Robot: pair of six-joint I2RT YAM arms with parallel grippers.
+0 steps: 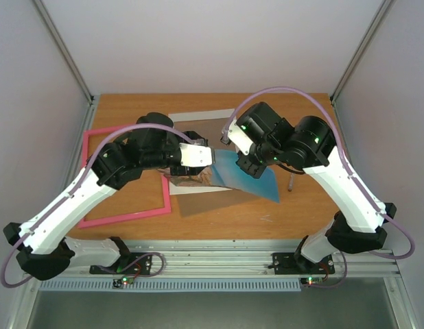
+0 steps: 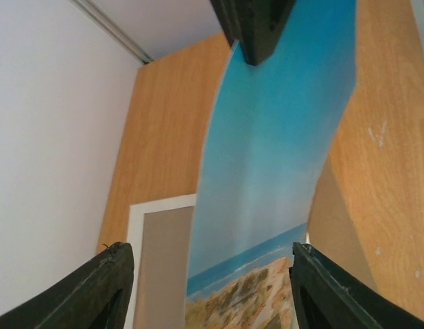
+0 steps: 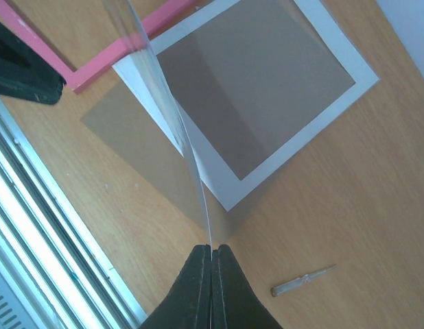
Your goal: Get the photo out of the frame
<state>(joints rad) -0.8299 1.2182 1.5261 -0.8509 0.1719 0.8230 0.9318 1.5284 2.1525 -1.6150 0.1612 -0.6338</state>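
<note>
The photo, a seaside print, is held off the table and bowed, clear of the frame. My right gripper is shut on its blue-sky end; in the right wrist view the photo runs edge-on out of the shut gripper. My left gripper is open at the photo's other end. In the left wrist view the photo passes between the open gripper, with a gap at the left finger. The pink frame lies flat at the left, also in the right wrist view.
The white mat with brown board lies flat behind and under the photo, also in the right wrist view and left wrist view. A small slim tool lies on the table at the right. Metal rail along the near edge.
</note>
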